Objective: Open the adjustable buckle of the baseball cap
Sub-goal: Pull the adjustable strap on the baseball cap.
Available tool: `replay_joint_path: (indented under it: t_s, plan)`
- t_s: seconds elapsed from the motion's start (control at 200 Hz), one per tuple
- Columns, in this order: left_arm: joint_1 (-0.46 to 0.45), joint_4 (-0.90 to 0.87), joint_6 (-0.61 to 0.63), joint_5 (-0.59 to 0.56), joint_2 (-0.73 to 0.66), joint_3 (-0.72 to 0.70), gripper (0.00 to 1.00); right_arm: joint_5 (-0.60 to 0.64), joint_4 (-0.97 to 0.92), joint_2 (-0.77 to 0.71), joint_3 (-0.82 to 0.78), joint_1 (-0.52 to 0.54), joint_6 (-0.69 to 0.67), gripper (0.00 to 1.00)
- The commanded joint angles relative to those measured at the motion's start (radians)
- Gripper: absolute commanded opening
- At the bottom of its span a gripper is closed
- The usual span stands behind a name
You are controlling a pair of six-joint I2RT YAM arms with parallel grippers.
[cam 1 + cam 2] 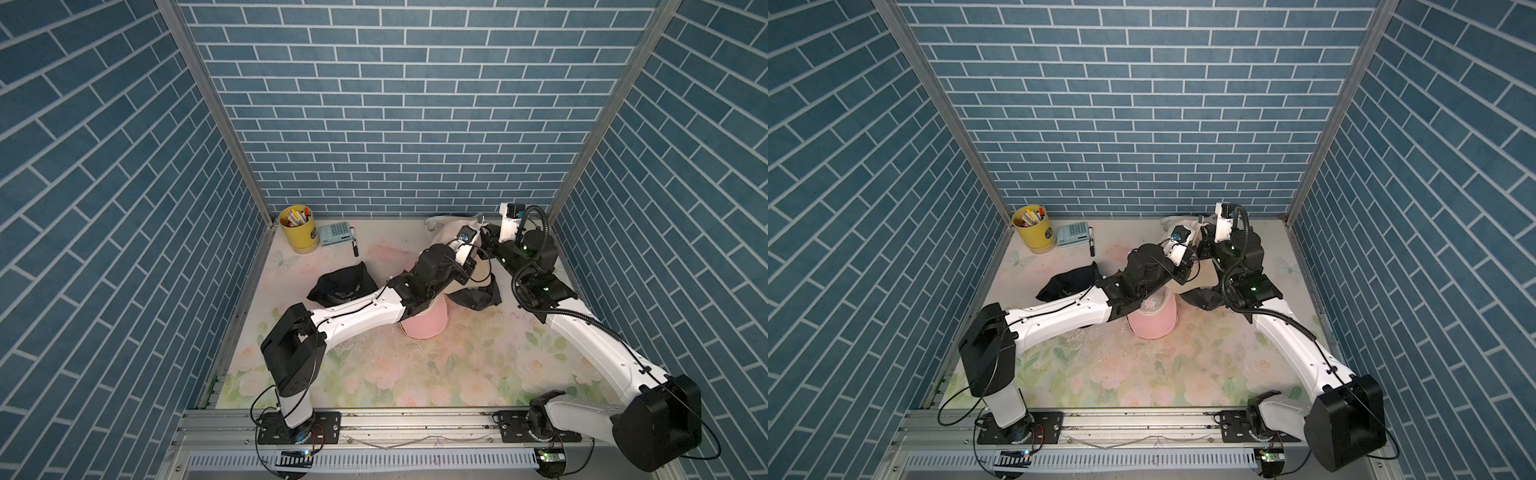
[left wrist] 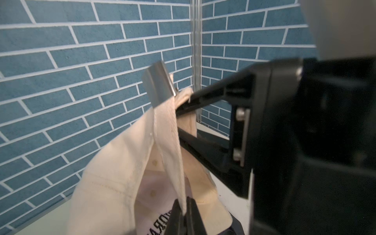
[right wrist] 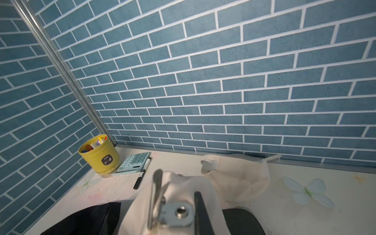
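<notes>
Limp, light cap (stiff only at its brim and metal buckle): best held by the strap, where the left hand is clenched; the right hand pinches the cap beside the buckle.

Perhaps "JR" on pink cap

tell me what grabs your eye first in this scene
The left arm and right arm meet at the back right of the table over a cream cap. The left wrist view shows its silver buckle flap raised, with the left arm's fingers pinching the strap. A yellow pen cup sits in the back left corner.
</notes>
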Motion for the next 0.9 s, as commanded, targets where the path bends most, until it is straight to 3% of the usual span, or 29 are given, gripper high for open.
replay_joint_path:
  t_s: [0.0, 0.23, 0.36, 0.39, 0.485, 0.59, 0.74, 0.895]
  plan:
    - [0.013, -0.042, -0.03, 0.015, 0.01, 0.009, 0.0, 0.068, 0.079, -0.024, 0.011, 0.002, 0.06, 0.0]
    - [0.058, 0.027, -0.104, -0.044, -0.049, -0.072, 0.0, 0.155, 0.024, -0.034, 0.034, 0.0, 0.028, 0.0]
    - [0.103, 0.057, -0.152, -0.072, -0.045, -0.049, 0.02, 0.203, -0.043, -0.025, 0.075, 0.002, 0.067, 0.0]
    - [0.118, 0.049, -0.18, -0.065, -0.034, -0.029, 0.09, 0.217, -0.043, -0.023, 0.075, 0.002, 0.076, 0.0]
    - [0.15, 0.012, -0.244, -0.057, -0.013, 0.02, 0.53, 0.312, -0.076, -0.009, 0.093, 0.007, 0.118, 0.0]
    - [0.149, 0.065, -0.248, -0.069, -0.05, -0.045, 0.74, 0.405, -0.191, 0.028, 0.182, 0.019, 0.136, 0.0]
    - [0.131, 0.099, -0.203, -0.056, -0.118, -0.137, 0.76, 0.573, -0.227, 0.081, 0.259, 0.066, 0.164, 0.0]
    - [0.056, 0.215, -0.081, 0.075, -0.147, -0.221, 0.75, 0.772, -0.383, 0.165, 0.394, 0.105, 0.261, 0.0]
